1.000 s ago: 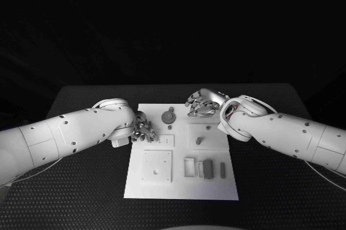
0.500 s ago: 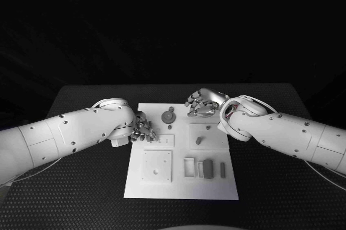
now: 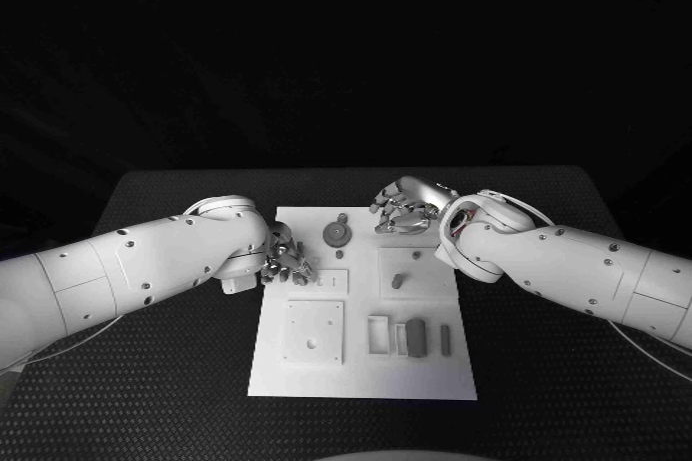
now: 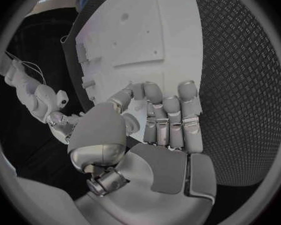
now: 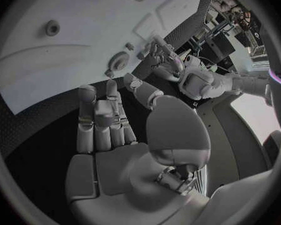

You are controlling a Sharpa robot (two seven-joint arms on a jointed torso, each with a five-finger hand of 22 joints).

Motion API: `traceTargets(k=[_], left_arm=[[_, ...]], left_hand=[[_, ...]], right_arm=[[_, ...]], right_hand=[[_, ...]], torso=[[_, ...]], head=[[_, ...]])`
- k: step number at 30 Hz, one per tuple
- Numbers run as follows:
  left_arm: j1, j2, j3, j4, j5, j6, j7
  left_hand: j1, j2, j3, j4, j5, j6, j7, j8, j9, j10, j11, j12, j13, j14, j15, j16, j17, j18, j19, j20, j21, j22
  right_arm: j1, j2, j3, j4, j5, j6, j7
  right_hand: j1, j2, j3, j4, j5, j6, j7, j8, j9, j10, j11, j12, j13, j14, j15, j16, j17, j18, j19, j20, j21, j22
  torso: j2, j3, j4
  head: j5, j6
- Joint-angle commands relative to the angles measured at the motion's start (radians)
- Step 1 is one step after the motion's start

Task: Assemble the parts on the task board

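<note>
The white task board (image 3: 361,366) lies in the middle of the black table. A round grey part (image 3: 338,231) sits near its far edge, a small peg (image 3: 400,279) stands mid-board, and grey blocks (image 3: 415,338) lie lower right. My left hand (image 3: 284,261) hovers at the board's left edge, fingers side by side and thumb apart, holding nothing (image 4: 168,122). My right hand (image 3: 404,206) is at the board's far edge beside the round part, also holding nothing (image 5: 106,122). The right wrist view shows the board (image 5: 78,70) and the round part (image 5: 120,61) beyond the fingertips.
A square plate with small holes (image 3: 315,331) and a slotted white frame (image 3: 378,335) belong to the board's near half. Black textured table (image 3: 173,381) surrounds the board on all sides. Both forearms slant in over the board's left and right edges.
</note>
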Motion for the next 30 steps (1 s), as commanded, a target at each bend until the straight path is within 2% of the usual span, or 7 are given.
traceTargets(k=[1,12,19,24,30], left_arm=[[-0.004,0.0,-0.004,0.0,-0.005,0.026,-0.01],[-0.004,0.0,-0.004,0.0,-0.005,0.028,-0.01],[-0.004,0.0,-0.004,0.0,-0.005,0.027,-0.011],[-0.004,-0.004,-0.003,0.003,-0.005,0.019,-0.011],[-0.004,-0.009,-0.003,0.006,-0.004,0.014,-0.007]], left_hand=[[-0.002,-0.011,0.001,0.011,-0.004,-0.002,0.007,-0.003,0.002,-0.007,-0.001,0.005,-0.001,-0.004,-0.005,0.004,-0.001,0.032,-0.001,-0.004,-0.004,0.017],[-0.007,-0.038,0.009,0.051,-0.004,-0.006,0.007,-0.002,0.009,-0.01,-0.001,0.007,-0.001,-0.007,-0.005,0.007,-0.001,0.034,-0.001,-0.004,-0.004,0.017],[0.001,-0.033,0.012,0.055,-0.004,-0.006,0.007,-0.001,0.011,-0.01,-0.001,0.008,0.0,-0.008,-0.006,0.008,-0.001,0.035,-0.001,-0.004,-0.003,0.018],[0.02,-0.015,0.009,0.048,-0.004,-0.007,0.007,-0.001,0.014,-0.011,-0.001,0.01,0.001,-0.008,-0.005,0.01,-0.001,0.035,-0.002,-0.004,-0.001,0.019],[0.063,0.041,-0.021,-0.001,-0.001,-0.007,0.007,-0.002,0.017,-0.012,-0.001,0.012,0.0,-0.009,-0.006,0.011,-0.003,0.035,-0.006,-0.003,0.002,0.02]], right_arm=[[-0.001,0.0,0.0,0.001,0.0,0.012,0.009],[-0.001,0.0,0.0,0.001,0.0,0.012,0.009],[-0.001,0.0,0.0,0.001,0.0,0.011,0.009],[-0.001,0.0,0.0,0.001,0.0,0.012,0.009],[-0.002,0.0,0.0,-0.001,0.001,0.015,0.007]], right_hand=[[-0.011,-0.001,-0.004,0.004,0.002,-0.002,0.007,0.004,-0.001,0.001,0.009,-0.006,-0.001,-0.008,-0.001,-0.004,-0.001,0.061,-0.001,-0.005,-0.006,0.017],[-0.012,-0.001,-0.004,0.004,0.002,-0.002,0.007,0.004,-0.001,0.001,0.009,-0.006,-0.001,-0.008,-0.001,-0.004,-0.001,0.061,-0.001,-0.005,-0.006,0.017],[-0.012,-0.001,-0.004,0.004,0.002,-0.002,0.007,0.004,-0.001,0.001,0.009,-0.005,-0.001,-0.008,-0.001,-0.004,-0.001,0.061,-0.001,-0.005,-0.006,0.017],[-0.013,-0.001,-0.003,0.004,0.002,-0.003,0.007,0.004,-0.001,0.001,0.009,-0.005,-0.001,-0.008,-0.001,-0.004,-0.001,0.061,-0.001,-0.004,-0.006,0.017],[-0.014,-0.001,-0.003,0.005,0.002,-0.003,0.008,0.004,-0.001,0.001,0.009,-0.005,-0.001,-0.008,-0.001,-0.004,-0.001,0.061,-0.001,-0.004,-0.006,0.017]], torso=[[0.0,0.0002,-0.0001],[0.0,0.0003,-0.0002],[0.0,0.0002,0.0],[0.0,0.0001,0.0],[0.0,-0.0001,-0.0002]], head=[[-0.001,-0.001],[-0.002,-0.002],[-0.002,-0.001],[-0.002,-0.002],[-0.002,-0.002]])
